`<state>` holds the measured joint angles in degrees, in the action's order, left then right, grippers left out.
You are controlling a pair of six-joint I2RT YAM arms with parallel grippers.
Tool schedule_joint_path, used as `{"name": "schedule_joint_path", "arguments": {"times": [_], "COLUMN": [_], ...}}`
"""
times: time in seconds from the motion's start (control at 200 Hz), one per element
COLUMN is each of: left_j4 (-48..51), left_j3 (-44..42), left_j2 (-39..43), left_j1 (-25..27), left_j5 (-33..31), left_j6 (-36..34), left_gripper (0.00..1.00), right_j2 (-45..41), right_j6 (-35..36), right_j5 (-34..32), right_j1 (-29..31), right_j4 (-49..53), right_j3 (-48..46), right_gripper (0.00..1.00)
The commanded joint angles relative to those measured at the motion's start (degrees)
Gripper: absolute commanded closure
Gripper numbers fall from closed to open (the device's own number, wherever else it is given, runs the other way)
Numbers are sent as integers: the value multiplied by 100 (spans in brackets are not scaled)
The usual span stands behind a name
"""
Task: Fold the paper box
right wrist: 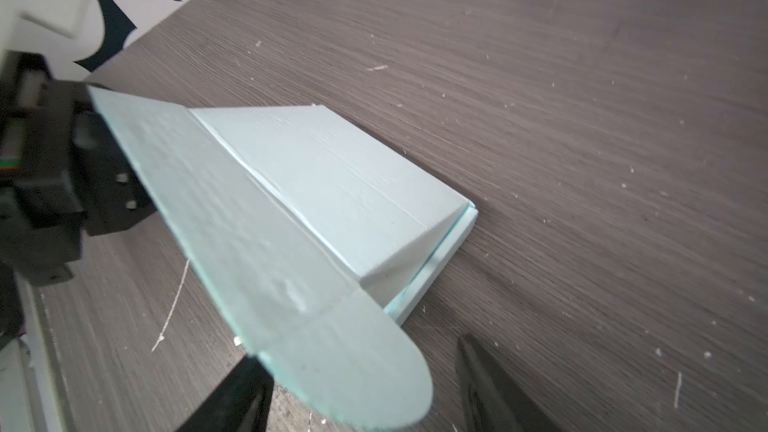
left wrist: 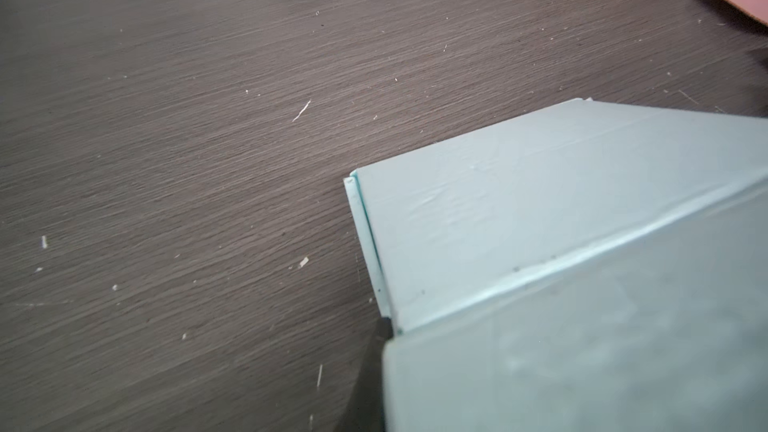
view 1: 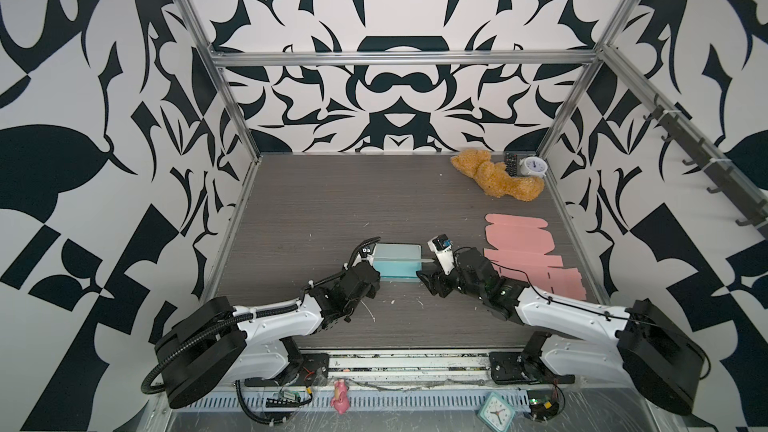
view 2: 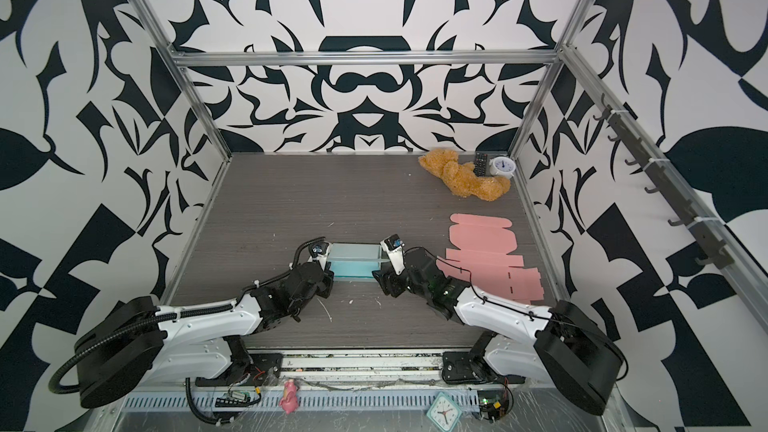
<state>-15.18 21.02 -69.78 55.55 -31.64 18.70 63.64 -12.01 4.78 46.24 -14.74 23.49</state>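
The light blue paper box (view 1: 397, 252) was only partly folded, and it sat on the dark wood-grain table (view 1: 332, 201) near the front edge, between the two arms, where each could reach one end. Its base and walls looked formed, while the long lid flap (right wrist: 249, 251) stood raised off the body rather than tucked in. The left gripper (view 1: 375, 263) was pinched shut at the box's left end, seemingly on that flap, which would explain why the flap hung in the air. The right gripper (right wrist: 360, 353) had its black fingers (right wrist: 490, 384) spread wide to either side of the flap's rounded ear, gripping nothing. I judged it was placed there to steer the ear down. Flat pink cardboard blanks (view 1: 519, 243) lay well apart to the right, out of the way.
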Motion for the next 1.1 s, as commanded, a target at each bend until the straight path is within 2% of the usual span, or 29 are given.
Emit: {"name": "schedule_joint_path", "arguments": {"times": [0.0, 0.225, 0.345, 0.465, 0.625, 0.805, 0.97, 1.095], "left_j4": [-14, 40, 39, 40, 40, 62, 74, 205], "left_j3": [-109, 19, 47, 61, 91, 179, 208, 249], "left_j2": [25, -30, -71, -123, -157, -242, -277, -176], "left_j1": [26, 69, 77, 104, 129, 166, 208, 244], "left_j5": [-128, -138, -142, -166, -176, -174, -180, -96], "left_j6": [112, 56, 56, 65, 73, 69, 74, 159], "left_gripper": [90, 89, 89, 88, 88, 87, 86, 80], "right_j2": [-387, -869, -966, -888, -341, 616, 1233, 1506], "right_j6": [357, 595, 471, 254, 224, 339, 348, 340], "right_j5": [269, -125, -197, -702, -1065, -905, -754, -746], "right_j1": [34, 55, 57, 47, 51, 33, -20, -36], "right_j4": [511, 1345, 1619, 2058, 2426, 2426, 2237, 2150], "right_j3": [232, 643, 968, 1394, 1988, 2544, 2669, 2648], "right_gripper": [29, 26, 25, 24, 18, 16, 16, 16]}}
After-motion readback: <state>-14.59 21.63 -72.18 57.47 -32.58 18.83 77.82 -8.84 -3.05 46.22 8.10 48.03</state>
